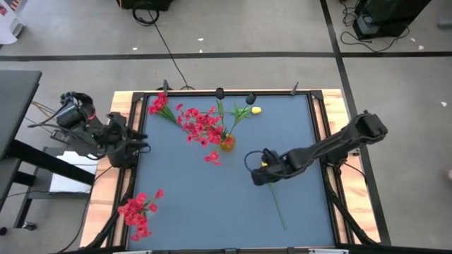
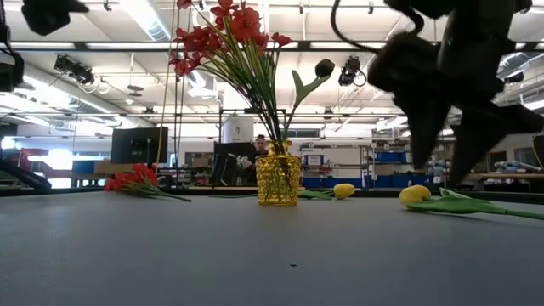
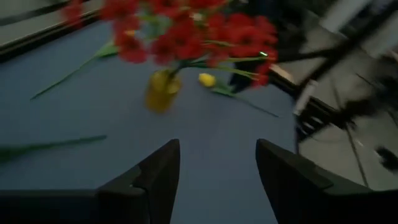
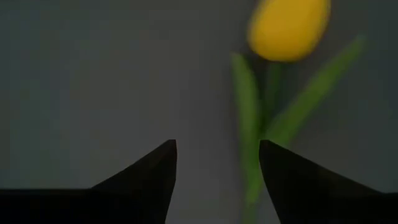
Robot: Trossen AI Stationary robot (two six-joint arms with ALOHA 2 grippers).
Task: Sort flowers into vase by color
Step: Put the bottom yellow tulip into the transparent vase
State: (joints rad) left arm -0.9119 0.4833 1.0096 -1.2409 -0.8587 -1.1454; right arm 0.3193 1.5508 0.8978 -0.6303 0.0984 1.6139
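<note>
An amber glass vase (image 1: 227, 143) (image 2: 278, 177) stands mid-table. It holds several red blossoms (image 2: 223, 34) and one green stem with a dark bud (image 2: 324, 66). One yellow tulip (image 1: 265, 164) (image 4: 289, 28) lies flat on the table, its stem (image 1: 279, 208) running toward the near edge. My right gripper (image 1: 263, 171) (image 4: 217, 155) hovers open just above this tulip's stem below the head, touching nothing. A second yellow tulip (image 1: 255, 111) lies near the far edge. My left gripper (image 1: 143, 148) (image 3: 217, 155) waits open at the table's left edge.
Loose red flowers lie at the far left (image 1: 157, 106), at the near left corner (image 1: 138, 209) and just in front of the vase (image 1: 212, 158). The blue table (image 1: 183, 212) has a raised frame around it. A person (image 2: 260, 146) shows in the room behind.
</note>
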